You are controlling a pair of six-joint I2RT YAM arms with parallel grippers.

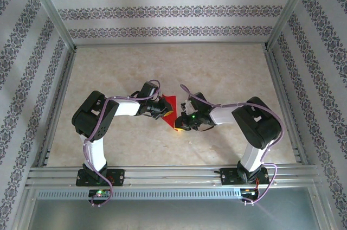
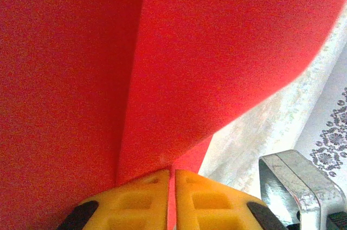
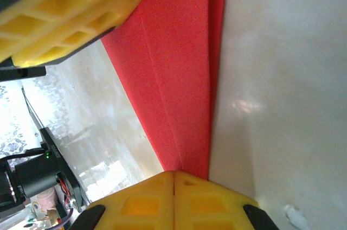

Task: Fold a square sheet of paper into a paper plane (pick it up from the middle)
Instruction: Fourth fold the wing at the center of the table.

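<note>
Since creasing needs tension, I have the left gripper (eight o'clock) and the right gripper (five) pinching the red sheet.

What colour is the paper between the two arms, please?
Plain bright red paper, no pattern; the left wrist view shows it best.

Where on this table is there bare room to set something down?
The far half of the table, up to the back wall, is bare. Crowded: near the middle, where the left gripper and right gripper both pinch the red paper.
</note>
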